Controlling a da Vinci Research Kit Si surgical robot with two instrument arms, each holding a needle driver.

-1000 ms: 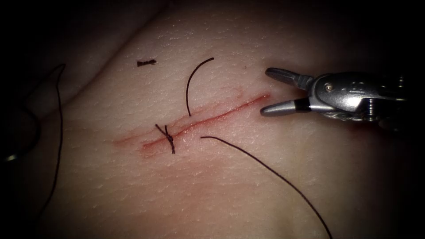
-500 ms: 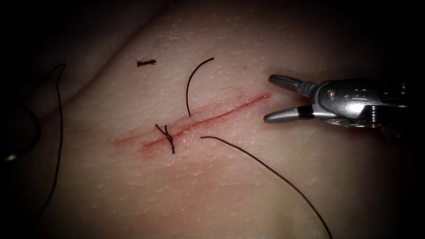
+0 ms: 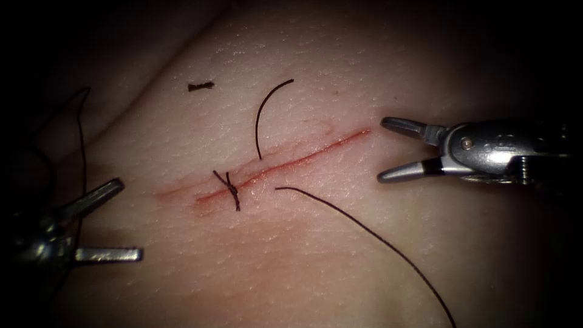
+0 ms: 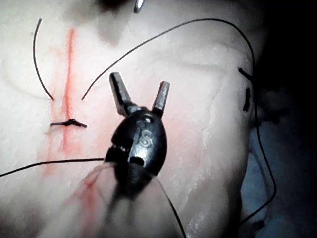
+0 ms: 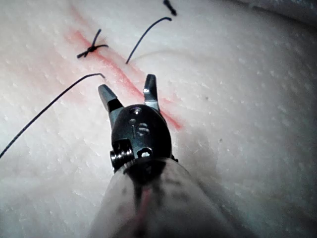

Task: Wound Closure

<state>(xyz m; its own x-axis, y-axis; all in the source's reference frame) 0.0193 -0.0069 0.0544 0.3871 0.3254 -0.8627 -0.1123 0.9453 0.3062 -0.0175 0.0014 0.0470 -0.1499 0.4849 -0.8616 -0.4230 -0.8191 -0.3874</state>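
two open tools (image 3: 115, 218) (image 3: 382, 150), one knot (image 3: 232, 191)

You see pale pink tissue (image 3: 340, 255), a thin red cut line (image 3: 285, 164), dark, nearly black thread (image 3: 370, 234) with its knot (image 3: 231, 189), and silver-grey metal tools (image 3: 398, 152).

Dark bluish surface (image 4: 297, 163) in the background

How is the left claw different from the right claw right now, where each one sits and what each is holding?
The left claw sits left of the cut, past the knotted stitch; the right claw sits off the cut's right end. The left claw's tips look blunt and squared; the right claw's look rounded and tapered. Both are open, hold nothing, and point toward the cut on the tissue.
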